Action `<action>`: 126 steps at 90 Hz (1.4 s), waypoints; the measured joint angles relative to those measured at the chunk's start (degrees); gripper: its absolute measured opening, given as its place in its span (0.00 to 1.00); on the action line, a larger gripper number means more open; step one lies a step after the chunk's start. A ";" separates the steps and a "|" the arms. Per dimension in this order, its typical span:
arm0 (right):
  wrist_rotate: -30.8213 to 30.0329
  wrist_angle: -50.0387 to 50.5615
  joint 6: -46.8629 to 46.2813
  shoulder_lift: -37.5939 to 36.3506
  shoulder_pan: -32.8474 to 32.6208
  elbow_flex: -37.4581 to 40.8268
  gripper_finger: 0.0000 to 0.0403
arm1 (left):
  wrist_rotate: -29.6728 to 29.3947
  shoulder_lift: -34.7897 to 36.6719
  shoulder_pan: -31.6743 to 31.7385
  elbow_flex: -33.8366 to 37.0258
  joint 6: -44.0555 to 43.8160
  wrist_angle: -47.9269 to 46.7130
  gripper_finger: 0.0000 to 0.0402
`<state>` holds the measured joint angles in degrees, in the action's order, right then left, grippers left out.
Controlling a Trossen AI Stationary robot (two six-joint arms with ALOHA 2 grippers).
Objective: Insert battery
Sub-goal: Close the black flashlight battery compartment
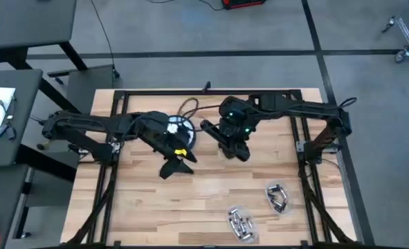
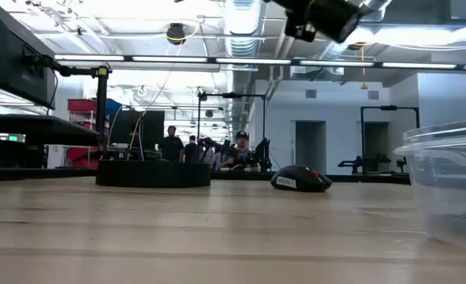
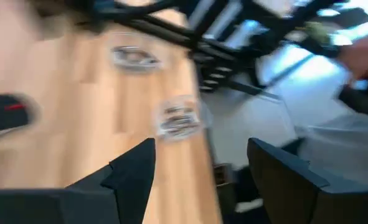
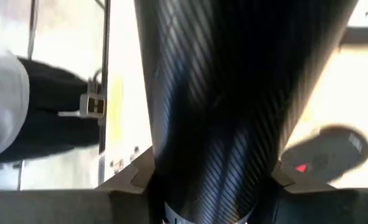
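A black mouse (image 2: pixel 300 180) with a red mark lies on the wooden table, past mid-table; it also shows in the wrist views (image 3: pixel 6 112) (image 4: pixel 324 155). Several batteries lie in two clear tubs (image 1: pixel 279 197) (image 1: pixel 240 223) near the front right edge. My left gripper (image 1: pixel 169 168) hangs open over mid-table, nothing between its fingers (image 3: pixel 134 174). My right gripper (image 1: pixel 235 149) is raised well above the table (image 2: pixel 319 20). Its fingers (image 4: pixel 129 182) stand apart on either side of a dark woven-pattern tube (image 4: pixel 233 81). My right gripper has the dark tube (image 4: pixel 171 155) filling the gap between its two fingers. I cannot tell whether the fingers touch it.
A round black disc (image 2: pixel 154 173) with a white, marked face sits at the far middle. A clear tub (image 2: pixel 445 189) stands close at the low view's right. The black frame rails (image 1: pixel 308 159) run along the table's sides. Bare wood lies at the front left.
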<state>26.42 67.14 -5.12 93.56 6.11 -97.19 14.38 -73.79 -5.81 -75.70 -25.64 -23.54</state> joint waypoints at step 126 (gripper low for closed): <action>-0.48 -11.73 -11.43 6.89 -13.12 0.04 0.33 | -4.58 -0.45 0.94 -0.04 2.23 3.81 0.55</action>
<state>25.94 55.41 -16.55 100.44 -7.01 -97.14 9.80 -74.23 -4.86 -75.75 -23.41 -19.73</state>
